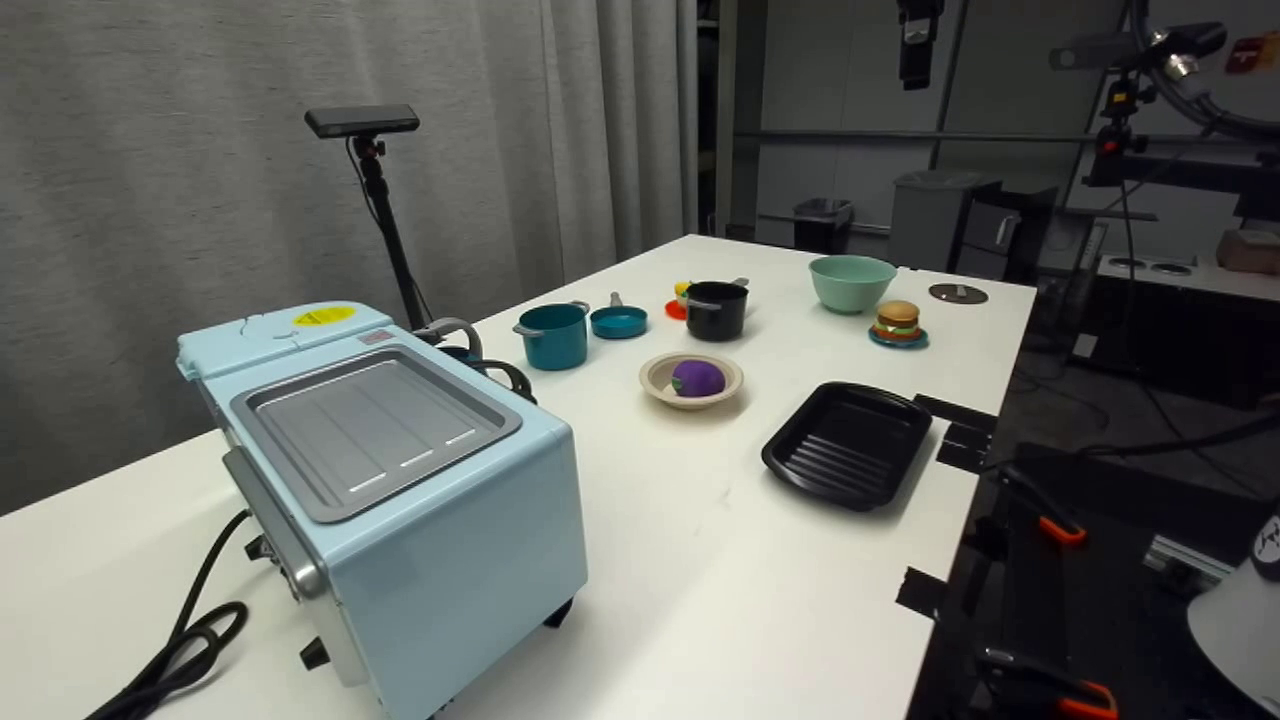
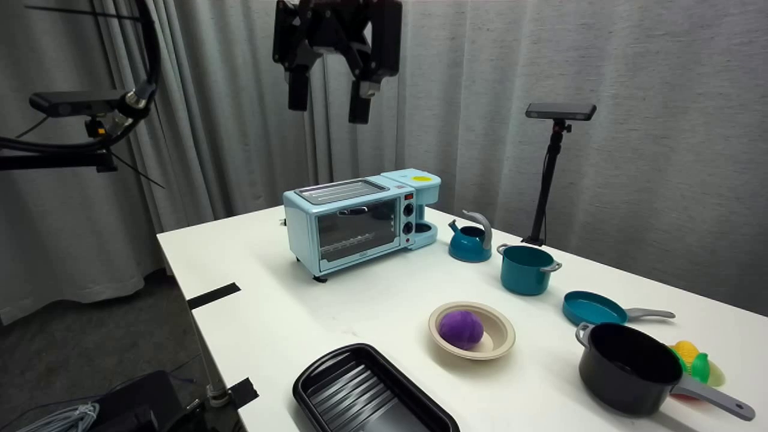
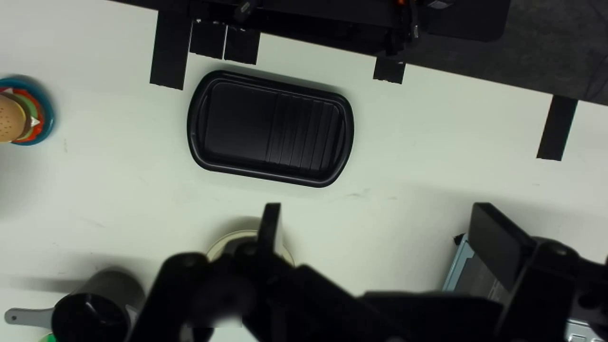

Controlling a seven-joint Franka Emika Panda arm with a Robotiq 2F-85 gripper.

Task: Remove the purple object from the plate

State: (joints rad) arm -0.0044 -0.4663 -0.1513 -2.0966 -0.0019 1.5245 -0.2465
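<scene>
A: Logged the black two-fingered hard-looking gripper as what?

B: Logged as spread wide, with nothing between the fingertips. Hung high over the smooth white table.

A: Found the target?

B: Spotted a small rounded matte-purple lump well below the fingertips, sitting off-centre in a shallow round cream fibre-looking plate. Couldn't make it out in the wrist view, with one finger cutting across the plate.

A: Flagged what risk first?

B: Flagged that blocked sight. Judged a real risk of coming down off-line, pressing a fingertip onto the rim, then tipping or skidding the plate. Also feared hooking the rim and lifting both, given the tight gap between lump and rim. Feared a slip or roll too, from pinching above the widest bulge.

A: Noted anything near?

B: Noted a boxy pale-blue toaster oven, metal-looking with a glass-like door, partly behind the opposite finger in the wrist view. Feared a bump only from drifting low that way.

A: Tagged textures?

B: Called the lump smooth, egg-like, maybe soft. Called the plate dull, wide-rimmed, probably light, so easy to shove. Put the glossy black rounded-rectangular metal-looking tray ahead of the fingertips in the wrist view, ridged across half its floor.
</scene>
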